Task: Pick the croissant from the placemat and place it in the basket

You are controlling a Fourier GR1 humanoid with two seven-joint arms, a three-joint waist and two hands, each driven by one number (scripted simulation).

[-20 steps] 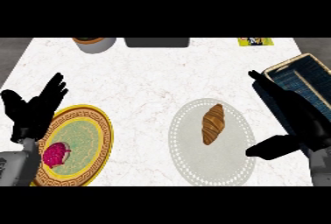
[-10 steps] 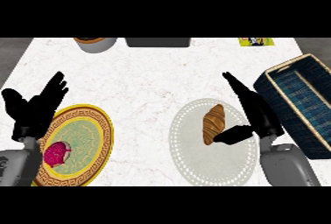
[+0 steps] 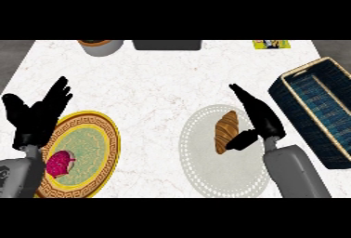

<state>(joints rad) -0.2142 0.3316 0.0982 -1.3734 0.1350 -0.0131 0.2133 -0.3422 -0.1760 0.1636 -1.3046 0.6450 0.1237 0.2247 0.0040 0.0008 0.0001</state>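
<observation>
A brown croissant [image 3: 225, 131] lies on a round white placemat [image 3: 223, 176] at centre right of the marble counter. My right hand [image 3: 259, 117] stands just right of the croissant, fingers straight and pointing up-left, with its thumb [image 3: 241, 139] touching the croissant's lower right side. The hand is open. A dark blue basket with a tan rim [image 3: 296, 75] sits at the right edge, with nothing visible inside. My left hand [image 3: 37, 116] rests open at the far left, fingers up, above a plate.
A yellow patterned plate [image 3: 93, 148] holding a red-pink food item [image 3: 60, 162] lies at the lower left. Along the far edge are a grey bowl [image 3: 101, 47], a dark rectangular object [image 3: 166, 44] and a small yellow packet [image 3: 270, 44].
My right hand has moved left from over the basket to the croissant's right side, thumb now at the croissant. The left hand and croissant have stayed put.
</observation>
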